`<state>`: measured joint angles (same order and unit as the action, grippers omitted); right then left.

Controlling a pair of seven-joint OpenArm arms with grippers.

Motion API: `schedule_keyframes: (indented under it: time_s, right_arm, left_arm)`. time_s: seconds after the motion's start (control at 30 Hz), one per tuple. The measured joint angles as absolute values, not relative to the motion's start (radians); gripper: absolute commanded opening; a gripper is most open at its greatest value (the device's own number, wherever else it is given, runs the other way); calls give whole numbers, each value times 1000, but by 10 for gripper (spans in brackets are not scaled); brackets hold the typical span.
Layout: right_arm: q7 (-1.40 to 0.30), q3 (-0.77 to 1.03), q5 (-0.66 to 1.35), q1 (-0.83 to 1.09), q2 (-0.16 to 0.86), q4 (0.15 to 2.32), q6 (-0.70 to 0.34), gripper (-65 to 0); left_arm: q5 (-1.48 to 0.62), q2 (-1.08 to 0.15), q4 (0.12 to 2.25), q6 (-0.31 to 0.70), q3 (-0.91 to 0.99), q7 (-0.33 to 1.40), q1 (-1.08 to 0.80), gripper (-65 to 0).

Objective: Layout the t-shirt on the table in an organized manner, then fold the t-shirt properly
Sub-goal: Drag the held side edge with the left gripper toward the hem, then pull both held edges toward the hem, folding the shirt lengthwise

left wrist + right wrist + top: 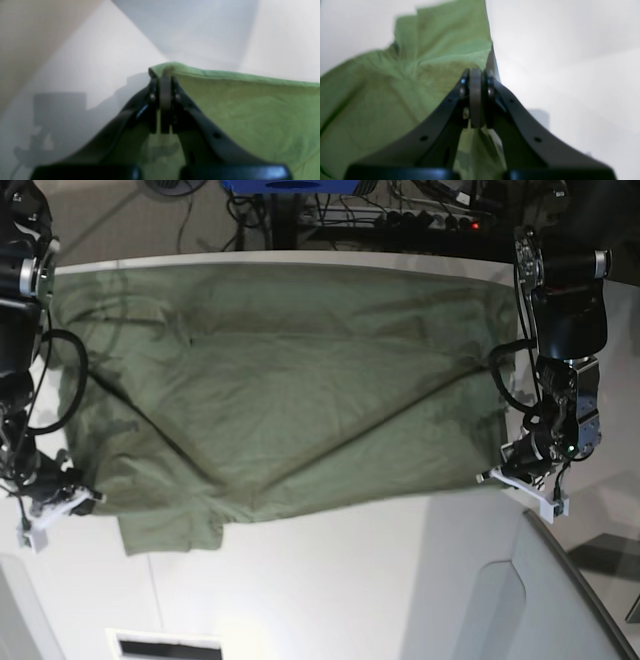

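Spread wide across the white worktop (330,580), the limp, light t-shirt (280,390) sags and creases wherever unsupported, so hems and corners suit best, where the left gripper (165,75) and right gripper (476,72) have jaws pinching cloth.

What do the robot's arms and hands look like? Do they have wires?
Both arms are black with silver-grey joints and looping black cables. The left hand and right hand each have two curved black fingers with small screw holes and grey pads. White brackets sit near the wrists.
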<state>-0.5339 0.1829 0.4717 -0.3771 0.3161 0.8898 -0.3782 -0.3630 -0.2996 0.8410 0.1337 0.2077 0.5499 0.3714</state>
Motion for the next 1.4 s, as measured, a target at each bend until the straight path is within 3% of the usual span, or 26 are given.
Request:
schedule_keyframes:
  time_s: [0.37,0.6,0.8,1.27,1.4]
  right_arm:
    - [-313,181,470,-416,329,733,-379,-647]
    - [-156,-10,469,-435,331,667,-428,-648]
    - [-78,-20,470,-472,336,549,-419,-650]
    - [-62,-20,470,-466,363,548,-429,-650]
    - [-71,-20,471,-445,356,548,-508,-650]
  left_arm:
    - [-363,-322,841,134,208,603,488,-650]
    - [-362,-317,914,134,196,612,482,-650]
    - [-366,-316,922,135,123,607,466,-650]
    - [-368,-321,1008,134,128,610,377,-650]
    - [-369,-321,1050,134,130,622,343,-650]
